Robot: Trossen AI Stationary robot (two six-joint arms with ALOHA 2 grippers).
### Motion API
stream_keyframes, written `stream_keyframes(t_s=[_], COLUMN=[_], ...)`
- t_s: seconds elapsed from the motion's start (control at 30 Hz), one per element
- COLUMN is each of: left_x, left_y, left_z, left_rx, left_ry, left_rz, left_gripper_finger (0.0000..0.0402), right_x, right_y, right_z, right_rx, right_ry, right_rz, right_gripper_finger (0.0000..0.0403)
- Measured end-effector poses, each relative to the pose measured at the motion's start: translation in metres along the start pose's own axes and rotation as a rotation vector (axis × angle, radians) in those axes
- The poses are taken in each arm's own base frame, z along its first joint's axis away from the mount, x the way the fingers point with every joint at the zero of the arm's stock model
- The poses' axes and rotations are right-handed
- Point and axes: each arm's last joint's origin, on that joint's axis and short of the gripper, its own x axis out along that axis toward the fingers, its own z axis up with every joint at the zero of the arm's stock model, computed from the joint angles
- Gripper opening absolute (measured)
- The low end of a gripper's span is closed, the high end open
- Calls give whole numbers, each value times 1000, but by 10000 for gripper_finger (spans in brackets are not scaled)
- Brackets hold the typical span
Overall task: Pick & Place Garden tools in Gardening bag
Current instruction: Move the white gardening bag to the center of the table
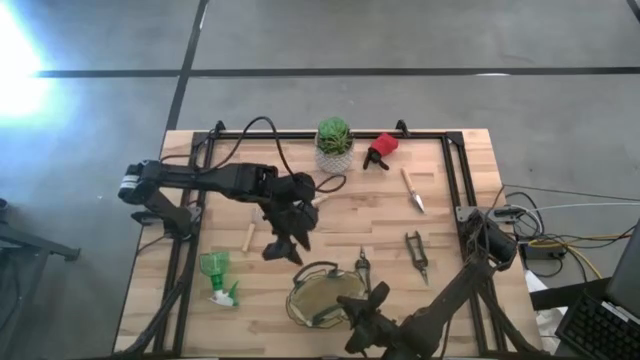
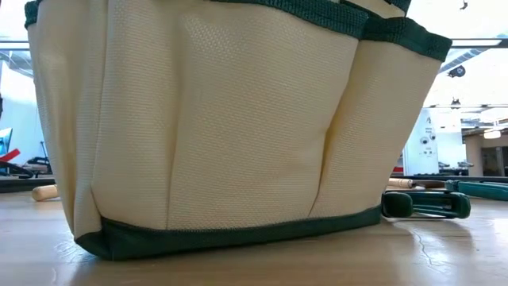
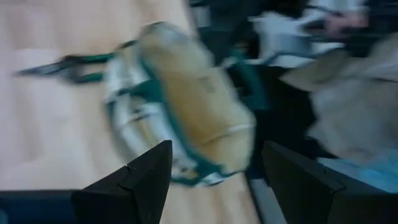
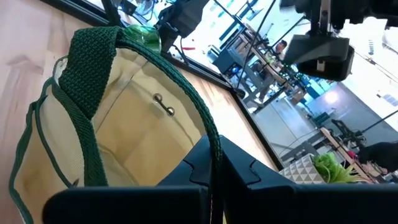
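Note:
The cream gardening bag with dark green trim stands on its base near the table's front edge and fills the low view. My right gripper is shut on the bag's right rim. My left gripper is open and empty above the table, just left of and beyond the bag; its wrist view looks down on the bag. A green spray bottle, a wooden handle, two pruners, a wooden-handled trowel and a red-and-black sprayer piece lie on the table. My right gripper pinches the bag's dark green rim trim between its two fingers, one finger on the lining side and one outside. It comes from the table's near right. The bag stays upright on the table with its mouth open.
A potted plant in a white pot stands at the far edge. A black frame and cables run along the table's far, left and right sides. A pruner's green handle lies right of the bag in the low view.

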Motion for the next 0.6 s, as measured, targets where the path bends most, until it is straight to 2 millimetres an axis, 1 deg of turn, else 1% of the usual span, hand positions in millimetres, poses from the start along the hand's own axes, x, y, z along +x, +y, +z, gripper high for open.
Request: stream_keyframes(t_s=[0.13,0.27,0.4,0.53,0.6], left_x=[21,42,56,60,61], left_y=[-3,-9,-10,-7,-7], left_z=[-4,-15,-23,-25,-26], left_rx=[-4,8,-6,-55,-80], left_ry=[-21,-4,-12,-46,-57], left_rz=[-74,-71,57,228,275], left_gripper_finger=[252,252,252,252,252], right_x=[1,1,1,1,1], right_y=[0,0,0,0,-1], right_z=[0,0,0,0,0], right_rx=[0,0,1,10,12], right_ry=[3,4,5,7,8], right_rz=[2,6,9,12,11], right_gripper_finger=[8,8,8,8,8])
